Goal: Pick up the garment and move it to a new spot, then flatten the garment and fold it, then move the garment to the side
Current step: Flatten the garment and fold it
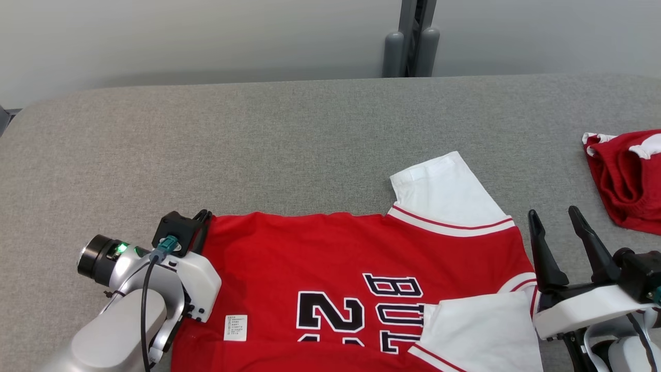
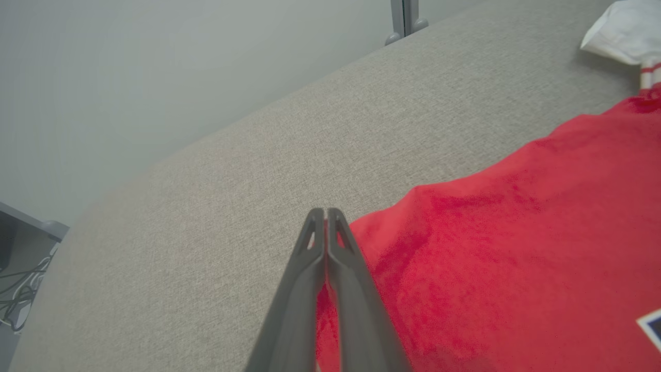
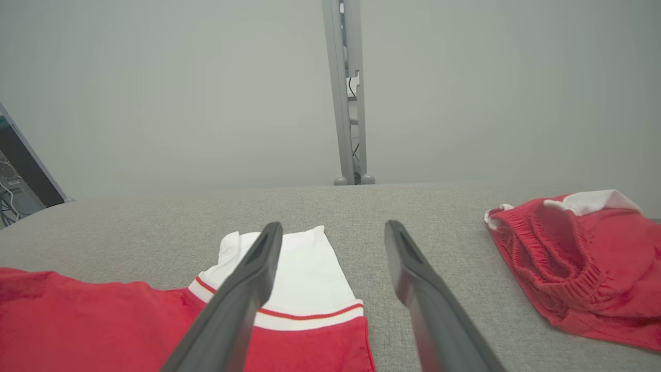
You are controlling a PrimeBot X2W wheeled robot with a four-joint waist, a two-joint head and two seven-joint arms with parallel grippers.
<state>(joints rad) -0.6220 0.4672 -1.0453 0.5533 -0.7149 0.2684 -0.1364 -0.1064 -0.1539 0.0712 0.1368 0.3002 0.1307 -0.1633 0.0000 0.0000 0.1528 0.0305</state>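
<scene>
The garment [image 1: 310,248] is a red jersey with white sleeves and black lettering, lying partly folded on the grey table [image 1: 310,144]. My left gripper [image 1: 205,214] sits at the jersey's far left corner. In the left wrist view its fingers [image 2: 325,212] are pressed together, with red cloth [image 2: 516,232] showing in the slit between them. My right gripper [image 1: 552,212] is open, just right of the jersey's right edge, with nothing in it. In the right wrist view its fingers [image 3: 333,227] point over a white sleeve [image 3: 304,268].
A second red piece with white trim [image 1: 627,175] lies crumpled at the table's right edge, also visible as bunched red cloth [image 3: 573,258] in the right wrist view. A grey post [image 1: 411,41] stands behind the table against the pale wall. Bare table stretches beyond the jersey.
</scene>
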